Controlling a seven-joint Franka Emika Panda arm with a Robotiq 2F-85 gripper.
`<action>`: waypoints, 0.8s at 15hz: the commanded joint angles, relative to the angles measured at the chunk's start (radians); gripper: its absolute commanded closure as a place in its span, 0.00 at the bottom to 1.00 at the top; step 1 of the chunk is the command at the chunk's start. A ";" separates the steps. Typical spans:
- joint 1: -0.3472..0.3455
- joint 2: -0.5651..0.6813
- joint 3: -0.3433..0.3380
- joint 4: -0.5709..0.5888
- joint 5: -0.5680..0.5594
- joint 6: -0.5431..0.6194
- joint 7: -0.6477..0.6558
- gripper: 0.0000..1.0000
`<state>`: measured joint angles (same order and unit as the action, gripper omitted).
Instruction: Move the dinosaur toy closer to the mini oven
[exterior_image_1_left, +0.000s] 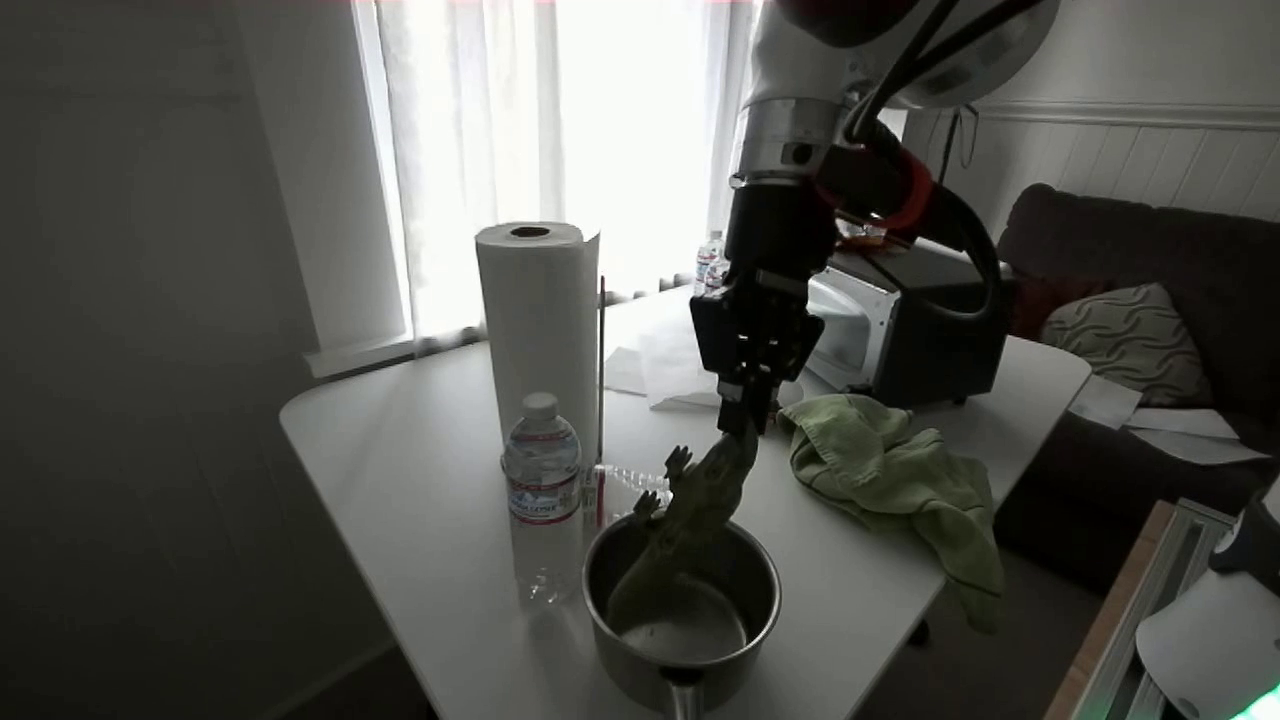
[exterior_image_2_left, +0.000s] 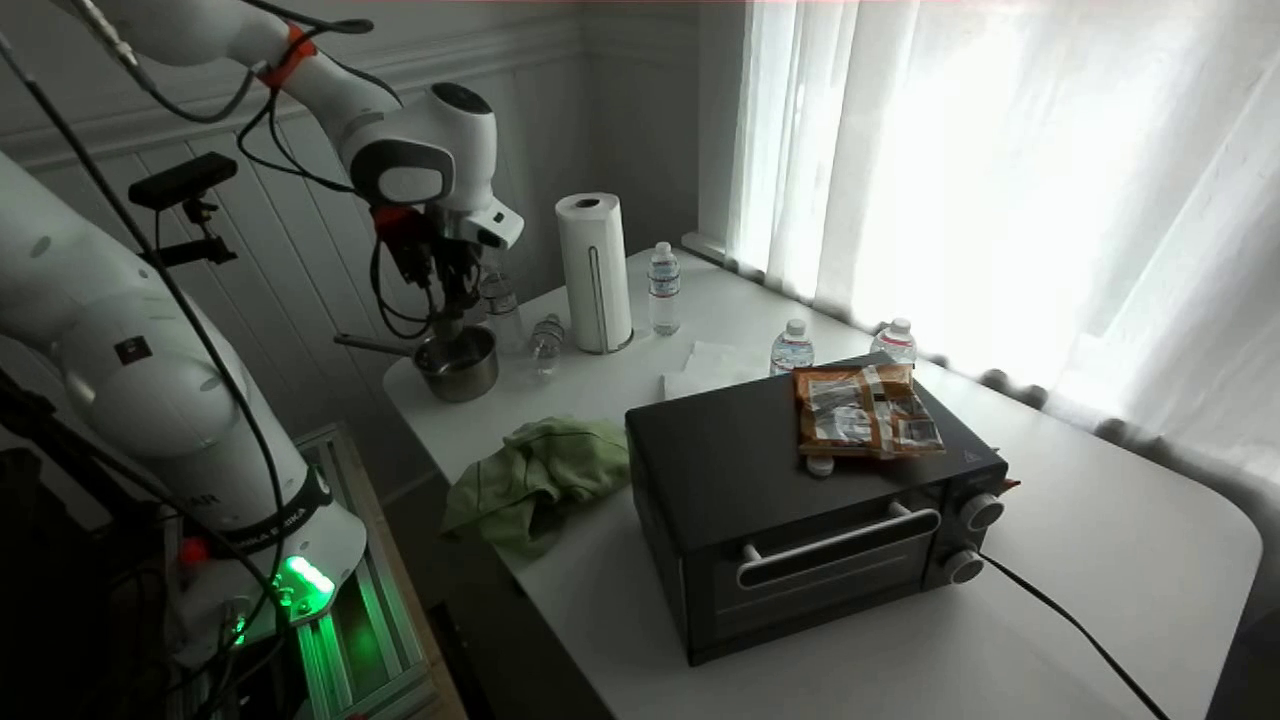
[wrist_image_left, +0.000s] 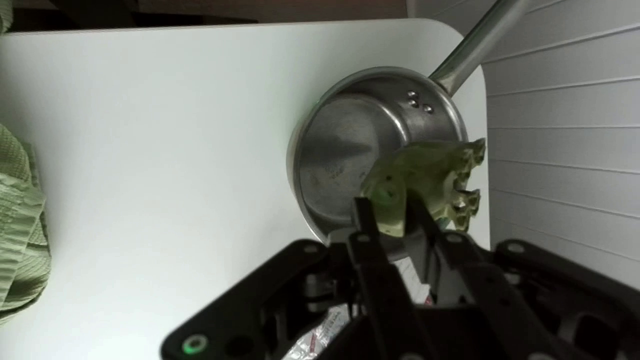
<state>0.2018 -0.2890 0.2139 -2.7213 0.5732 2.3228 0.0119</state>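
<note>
Wrist view: close, downward. Exterior views share mini oven.

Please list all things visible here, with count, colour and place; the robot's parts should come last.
Table: one, white, in all views
Pot: one, silver, on table
Dinosaur toy: one, green, lower end inside pot
Mini oven: one, black, on table
Packet: one, orange, on mini oven
Cloth: one, green, over table edge
Paper towel roll: one, white, upright on table
Water bottles: at least five, clear, on table, one lying
Sofa: one, dark, beyond table
Patterned cushion: one, grey, on sofa
Paper sheets: several, white, on table and sofa
Curtains: count unclear, white, beside table
Camera: one, black, upper left in an exterior view
Robot arm: one, white, ending above pot
Hand: one, black, closed on dinosaur toy
</note>
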 joint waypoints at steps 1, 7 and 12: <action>0.005 -0.165 -0.023 -0.037 -0.045 -0.072 0.086 0.95; -0.051 -0.318 -0.094 -0.058 -0.080 -0.137 0.175 0.95; -0.159 -0.324 -0.166 -0.023 -0.125 -0.172 0.235 0.95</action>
<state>0.0932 -0.5776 0.0803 -2.7448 0.4779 2.1818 0.1964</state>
